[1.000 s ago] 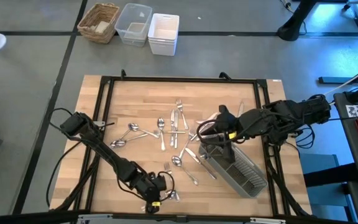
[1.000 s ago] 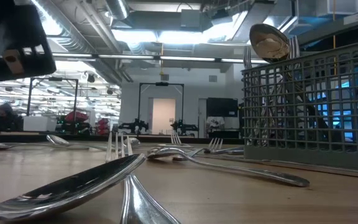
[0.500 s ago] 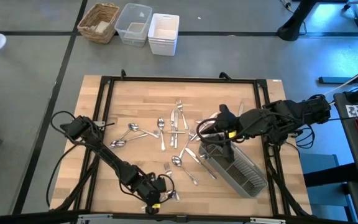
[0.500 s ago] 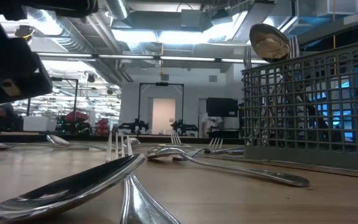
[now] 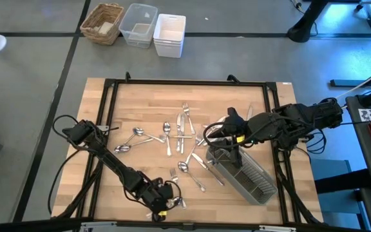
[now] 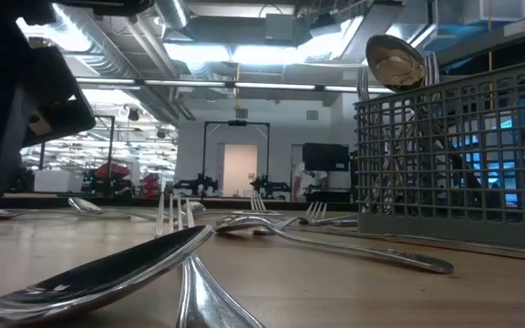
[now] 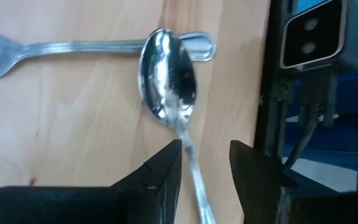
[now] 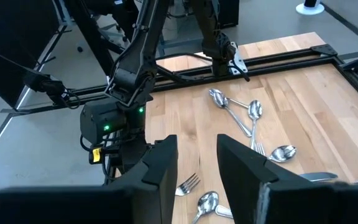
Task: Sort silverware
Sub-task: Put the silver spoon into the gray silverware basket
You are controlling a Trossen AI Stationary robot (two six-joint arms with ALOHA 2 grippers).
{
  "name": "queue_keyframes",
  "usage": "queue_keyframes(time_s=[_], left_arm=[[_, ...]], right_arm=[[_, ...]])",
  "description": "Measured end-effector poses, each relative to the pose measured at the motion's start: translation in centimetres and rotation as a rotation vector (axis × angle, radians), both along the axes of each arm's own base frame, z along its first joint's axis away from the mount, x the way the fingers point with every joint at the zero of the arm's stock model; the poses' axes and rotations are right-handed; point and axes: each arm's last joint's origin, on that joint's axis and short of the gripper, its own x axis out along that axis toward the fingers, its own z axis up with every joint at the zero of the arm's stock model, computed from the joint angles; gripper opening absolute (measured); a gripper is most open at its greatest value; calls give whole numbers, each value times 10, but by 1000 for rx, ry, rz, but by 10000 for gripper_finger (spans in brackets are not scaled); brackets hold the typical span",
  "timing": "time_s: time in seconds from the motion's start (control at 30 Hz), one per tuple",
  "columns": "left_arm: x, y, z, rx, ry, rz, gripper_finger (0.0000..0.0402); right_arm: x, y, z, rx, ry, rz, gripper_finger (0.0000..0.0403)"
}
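The silverware (image 5: 182,135) lies scattered on the middle of the wooden table: forks, spoons and knives. Near the table's near edge my left gripper (image 5: 167,207) points steeply down, open. Its fingers stand on either side of a spoon's handle (image 7: 194,177) without touching it. That spoon's bowl (image 7: 168,81) lies over the handle end of a fork (image 7: 42,48). My right gripper (image 5: 211,136) hovers open above the grey caddy (image 5: 245,174) and holds nothing. In the low view a spoon (image 6: 395,59) and forks stand upright in the caddy (image 6: 454,155).
A black frame (image 5: 172,82) runs around the table, with a small camera box (image 7: 312,37) on its near rail beside my left gripper. A wicker basket (image 5: 103,22), a clear bin (image 5: 138,24) and a white bin (image 5: 169,33) stand on the floor beyond the far edge.
My left hand has turned a little over the spoon at the near edge. The silverware and the caddy lie as before.
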Motion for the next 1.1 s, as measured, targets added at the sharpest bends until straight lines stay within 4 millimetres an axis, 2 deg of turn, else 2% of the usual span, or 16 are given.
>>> queue_keyframes(time_s=[0.63,0.9,1.1], left_arm=[[-2,-2,0,98,-64,-33,127],[-9,-10,0,94,-65,-57,127],[-9,-16,-19,116,-33,-68,127]], right_arm=[[0,0,0,-2,3,1,115],[0,0,0,-2,3,1,115],[0,0,0,-2,3,1,115]])
